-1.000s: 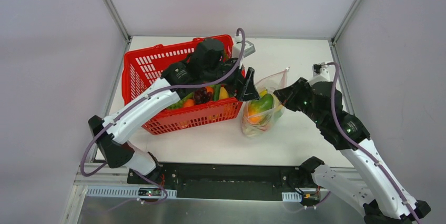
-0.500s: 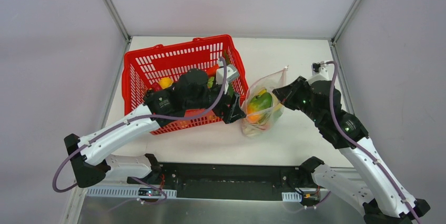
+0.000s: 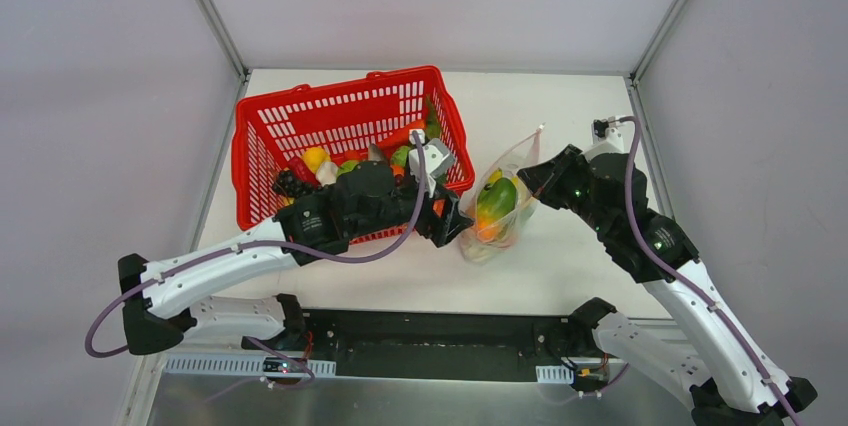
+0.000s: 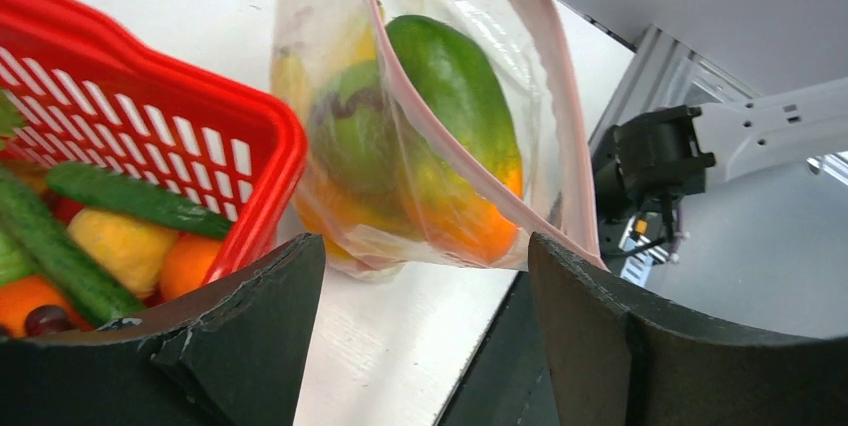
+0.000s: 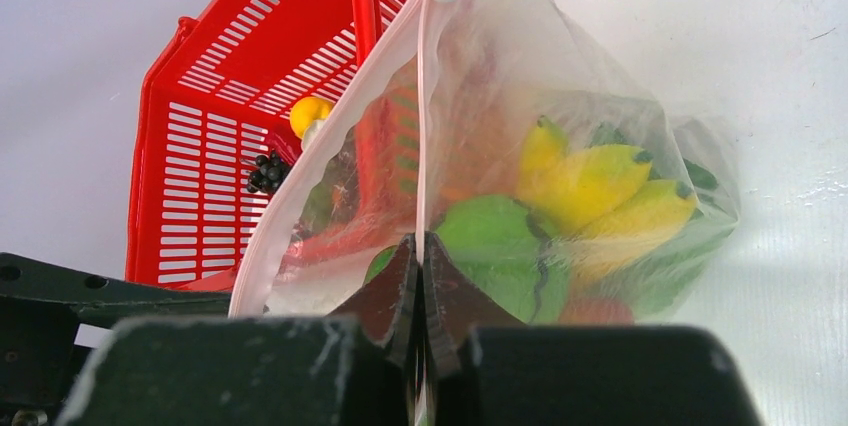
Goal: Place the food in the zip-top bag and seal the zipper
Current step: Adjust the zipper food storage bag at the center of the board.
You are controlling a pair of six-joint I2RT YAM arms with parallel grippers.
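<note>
Left wrist shows my left end effector [image 4: 425, 281] wide open, empty, facing the filled zip-top bag [image 4: 340, 136] my right end effector [image 5: 420, 266] pinches; next, I'd grip the zipper [image 4: 450, 158].

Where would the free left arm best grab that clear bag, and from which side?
Likely the loose pink strip at the mouth of the bag, with the left tool coming in from the basket side. That strip is a thin flat edge standing free facing it; the belly bulges with fruit. The right tool pinches the other lip.
</note>
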